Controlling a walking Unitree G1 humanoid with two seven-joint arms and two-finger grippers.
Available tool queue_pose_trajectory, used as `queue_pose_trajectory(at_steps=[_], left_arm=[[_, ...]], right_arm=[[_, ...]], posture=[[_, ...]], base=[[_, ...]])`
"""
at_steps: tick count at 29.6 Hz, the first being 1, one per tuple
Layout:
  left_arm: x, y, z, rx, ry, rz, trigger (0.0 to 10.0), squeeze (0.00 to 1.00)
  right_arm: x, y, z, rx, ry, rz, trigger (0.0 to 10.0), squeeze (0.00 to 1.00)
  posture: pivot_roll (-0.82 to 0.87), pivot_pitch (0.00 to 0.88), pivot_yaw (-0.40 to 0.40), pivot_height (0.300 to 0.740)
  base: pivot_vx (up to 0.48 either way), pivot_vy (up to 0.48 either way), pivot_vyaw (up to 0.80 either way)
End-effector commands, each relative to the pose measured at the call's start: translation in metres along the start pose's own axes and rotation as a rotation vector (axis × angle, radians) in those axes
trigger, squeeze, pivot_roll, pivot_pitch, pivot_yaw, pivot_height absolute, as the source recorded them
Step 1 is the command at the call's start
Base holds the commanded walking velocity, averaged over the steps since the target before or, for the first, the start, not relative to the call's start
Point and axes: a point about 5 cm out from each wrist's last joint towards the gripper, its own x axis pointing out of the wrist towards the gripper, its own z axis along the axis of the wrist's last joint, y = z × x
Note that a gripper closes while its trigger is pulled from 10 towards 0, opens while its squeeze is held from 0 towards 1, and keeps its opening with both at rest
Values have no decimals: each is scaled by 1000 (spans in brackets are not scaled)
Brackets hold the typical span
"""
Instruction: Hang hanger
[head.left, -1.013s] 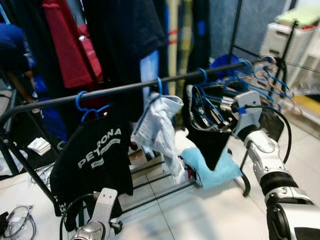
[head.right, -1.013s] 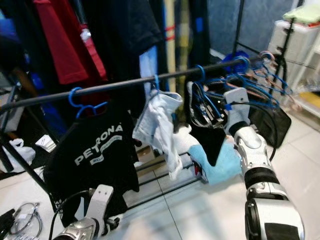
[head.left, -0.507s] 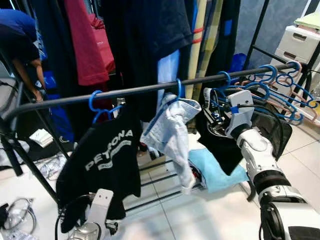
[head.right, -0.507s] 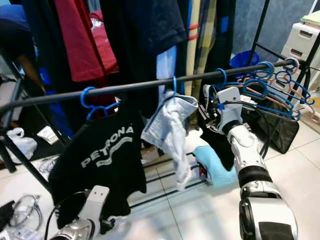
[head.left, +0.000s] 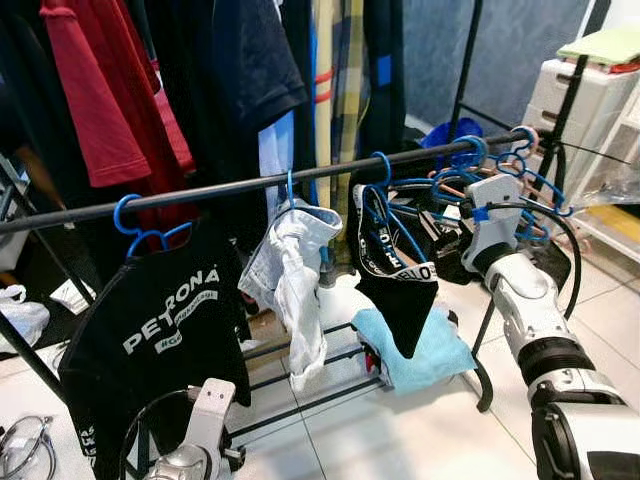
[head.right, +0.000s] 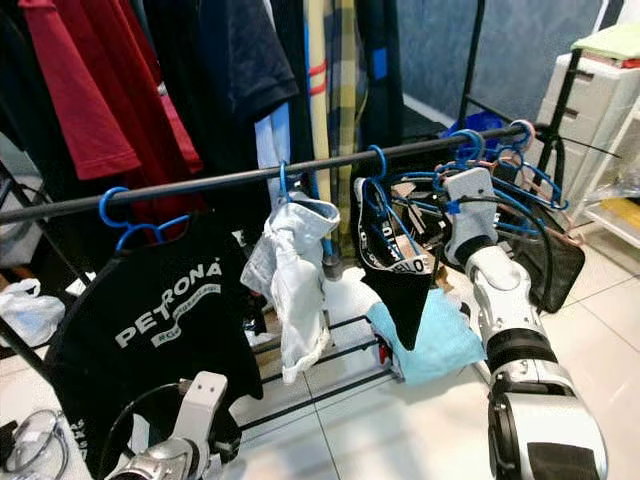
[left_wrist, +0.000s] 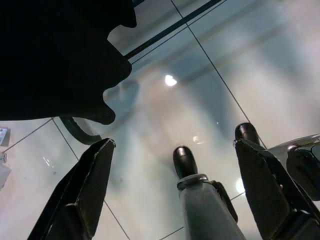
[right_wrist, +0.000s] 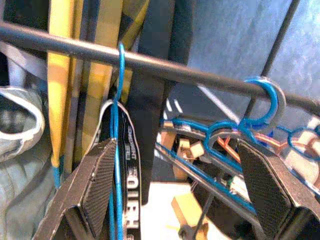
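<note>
A black rail (head.left: 230, 186) runs across in front of me. On it hang a blue hanger with a black PETRONA shirt (head.left: 160, 320), one with a pale crumpled garment (head.left: 292, 275), and one whose hook (head.left: 380, 165) carries a black garment (head.left: 400, 295) with a lettered waistband. Several bare blue hangers (head.left: 490, 160) crowd the rail's right end. My right gripper (right_wrist: 176, 145) is open just below the rail, and the blue wire of the black garment's hanger (right_wrist: 118, 150) runs beside one finger (right_wrist: 97, 185). Low over the floor tiles, my left gripper (left_wrist: 172, 142) is open and holds nothing.
A taller rack behind holds red (head.left: 95, 100), dark and plaid clothes. A light blue cloth (head.left: 415, 355) lies on the rack's base bars. White drawers (head.left: 580, 90) stand at the back right. Cables (head.left: 20, 455) lie on the floor at the near left.
The whole picture has swung, so the camera moved. My right wrist now sits a little further right of the black garment's hook than half a second ago.
</note>
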Motion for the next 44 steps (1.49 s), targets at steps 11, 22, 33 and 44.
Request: queue_pose_trajectory(at_steps=[11,22,33,44], left_arm=[[-1,6,-5,12,22,14,10000,0],[-2,9,-8,25,26,18,10000,0],[-5,19,-19,47,47,32,10000,0],[-8,27,-27,54,60,42,10000,0]], right_arm=[[-8,3,-24,142,97,-9,10000,0],[-14,-1,-39,124,236,15,10000,0],[-14,-1,-41,88,272,22,8471,0],[-14,-2,-43,53,304,12,0,0]], posture=[[-73,0,21,740],[-57,0,32,740],[-27,0,58,740],[-6,0,74,740]], base=[[0,0,0],[0,0,0],[0,0,0],[0,0,0]])
